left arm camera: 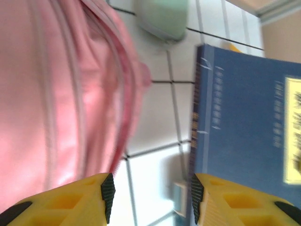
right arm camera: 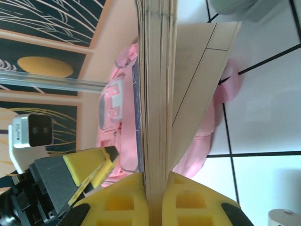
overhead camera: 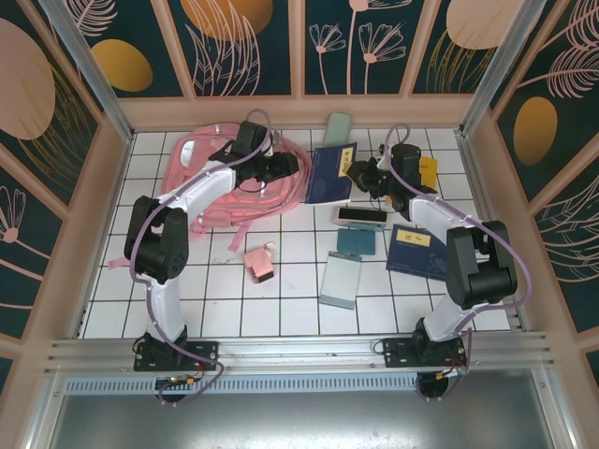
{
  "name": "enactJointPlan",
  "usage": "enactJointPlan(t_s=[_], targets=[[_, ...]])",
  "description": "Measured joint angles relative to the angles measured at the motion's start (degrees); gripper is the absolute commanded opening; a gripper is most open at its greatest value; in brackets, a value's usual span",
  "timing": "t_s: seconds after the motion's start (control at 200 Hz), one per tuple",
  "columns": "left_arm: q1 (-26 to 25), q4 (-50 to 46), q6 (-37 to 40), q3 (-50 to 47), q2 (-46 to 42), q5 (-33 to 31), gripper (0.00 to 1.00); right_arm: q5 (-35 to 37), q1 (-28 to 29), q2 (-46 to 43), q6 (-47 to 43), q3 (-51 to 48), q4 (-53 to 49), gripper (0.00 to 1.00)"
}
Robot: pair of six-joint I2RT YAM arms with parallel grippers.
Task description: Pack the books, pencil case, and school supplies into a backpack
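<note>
Right wrist: right tool (right arm camera: 157, 178) closed tight on the page edge of a navy book (right arm camera: 157, 94), one pad on each side with no gap showing. The book stands on edge in this view, with the backpack (right arm camera: 117, 134) behind it.

Top external: right tool (overhead camera: 360, 175) holds the navy book (overhead camera: 332, 173) just right of the backpack (overhead camera: 192, 168). Left tool (overhead camera: 285, 168) sits at the backpack's right edge, between backpack and book.

Left wrist: left tool (left arm camera: 150, 197) is wide open and holds nothing, with bare tabletop (left arm camera: 150, 122) between the fingers. One finger (left arm camera: 106, 190) is beside the backpack (left arm camera: 56, 103), the other beside the book (left arm camera: 244, 117); I cannot tell whether either touches.

The mint case (overhead camera: 339, 126) lies right of the backpack, beyond the book. A second navy book (overhead camera: 416, 251) and the small boxes lie well right of the backpack, nearer the arm bases.
</note>
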Motion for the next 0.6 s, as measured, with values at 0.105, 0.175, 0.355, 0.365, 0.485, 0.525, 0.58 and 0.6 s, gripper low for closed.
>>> enactJointPlan(t_s=[0.105,0.175,0.355,0.365,0.485,0.525,0.58,0.6], targets=[[-0.22,-3.78,3.74,5.25,4.15,-8.15,0.50,0.70,-0.11,0.02,-1.53,1.62,-1.29,0.00],[-0.57,-5.90,5.35,7.21,6.73,-12.70,0.51,0.63,-0.20,0.02,-2.58,2.51,-1.92,0.00],[-2.34,-13.03,7.63,13.51,13.68,-22.47,0.55,-0.07,-0.79,0.02,-4.13,3.41,-3.23,0.00],[-2.47,-13.29,7.63,13.99,14.05,-22.86,0.55,-0.09,-0.83,0.02,-4.17,3.41,-3.32,0.00],[-4.15,-17.29,8.55,19.28,18.10,-28.24,0.55,-1.07,-1.44,0.02,-4.24,3.41,-3.93,0.00],[-4.70,-18.80,8.92,20.94,19.28,-30.01,0.55,-1.57,-1.57,0.02,-4.22,3.41,-3.91,0.00],[-5.29,-20.61,9.20,23.02,20.59,-31.95,0.55,-2.05,-1.62,0.02,-4.17,3.41,-3.89,0.00],[-5.42,-21.11,9.35,23.58,20.94,-32.52,0.54,-2.23,-1.62,0.02,-4.11,3.41,-3.89,0.00]])
